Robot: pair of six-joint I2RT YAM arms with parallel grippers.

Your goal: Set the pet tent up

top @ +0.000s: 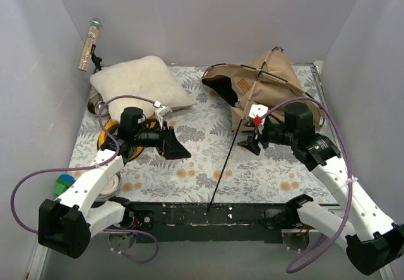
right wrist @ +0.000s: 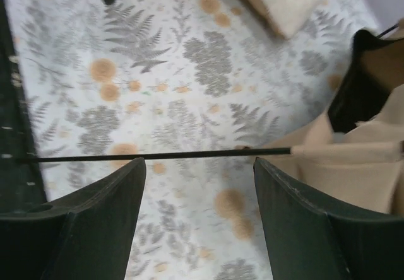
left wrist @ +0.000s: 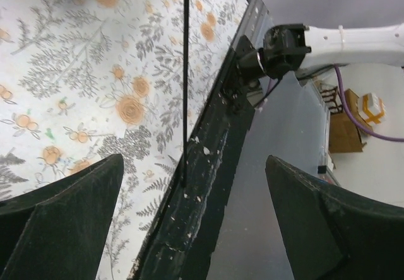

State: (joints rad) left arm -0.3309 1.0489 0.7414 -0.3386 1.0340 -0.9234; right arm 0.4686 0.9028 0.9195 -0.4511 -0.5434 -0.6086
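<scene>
The pet tent lies slumped at the floral bench's far right, its black pole reaching the near edge. The left gripper and right gripper both gape empty, the right above that pole.

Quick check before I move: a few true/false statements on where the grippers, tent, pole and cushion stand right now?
1. Both the left gripper and right gripper are open. True.
2. The tent stands fully set up. False: it lies slumped at the table's far right.
3. A black pole runs from the tent toward the table's near edge. True.
4. The left gripper holds the cushion. False: it is empty, and the cushion lies apart at the far left.
</scene>
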